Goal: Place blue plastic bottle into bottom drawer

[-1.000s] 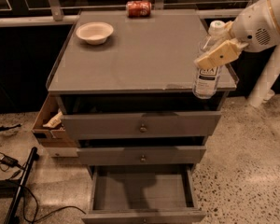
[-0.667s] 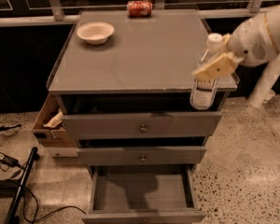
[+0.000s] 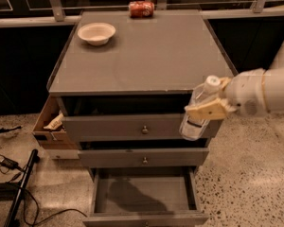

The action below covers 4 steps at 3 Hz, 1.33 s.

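The blue plastic bottle is a clear bottle with a white cap and a white label. My gripper is shut on it, holding it slightly tilted in the air in front of the cabinet's right front corner, level with the top drawer. The white arm comes in from the right. The bottom drawer is pulled open below, to the lower left of the bottle; its shallow grey inside holds nothing.
A grey cabinet carries a white bowl at the back left and a red soda can lying at the back. A cardboard box stands at its left side. Cables lie on the floor.
The gripper has carried the bottle down and forward, from the cabinet top's right front corner to the height of the top drawer front.
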Available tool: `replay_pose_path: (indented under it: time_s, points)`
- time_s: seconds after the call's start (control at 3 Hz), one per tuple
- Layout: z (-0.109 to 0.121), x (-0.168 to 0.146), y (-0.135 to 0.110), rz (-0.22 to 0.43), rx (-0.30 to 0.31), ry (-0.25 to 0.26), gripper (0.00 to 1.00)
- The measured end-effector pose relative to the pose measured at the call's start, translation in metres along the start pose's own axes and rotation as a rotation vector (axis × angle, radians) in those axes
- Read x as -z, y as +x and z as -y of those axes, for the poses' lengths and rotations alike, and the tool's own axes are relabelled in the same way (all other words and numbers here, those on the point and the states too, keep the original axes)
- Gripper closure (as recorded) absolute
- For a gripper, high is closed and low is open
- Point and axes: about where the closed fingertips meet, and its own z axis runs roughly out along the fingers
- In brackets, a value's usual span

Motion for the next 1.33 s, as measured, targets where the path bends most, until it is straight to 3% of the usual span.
replay_pose_path:
  time_s: [0.33, 0.67, 1.0, 1.33]
  points:
    - [-0.031, -0.051, 0.063, 0.001, 0.035, -0.031, 1.00]
    - [-0.050, -0.070, 0.088, -0.022, 0.033, -0.065, 1.00]
    - [-0.049, -0.069, 0.086, -0.021, 0.034, -0.063, 1.00]
    - [-0.057, -0.093, 0.117, -0.017, 0.055, -0.072, 1.00]
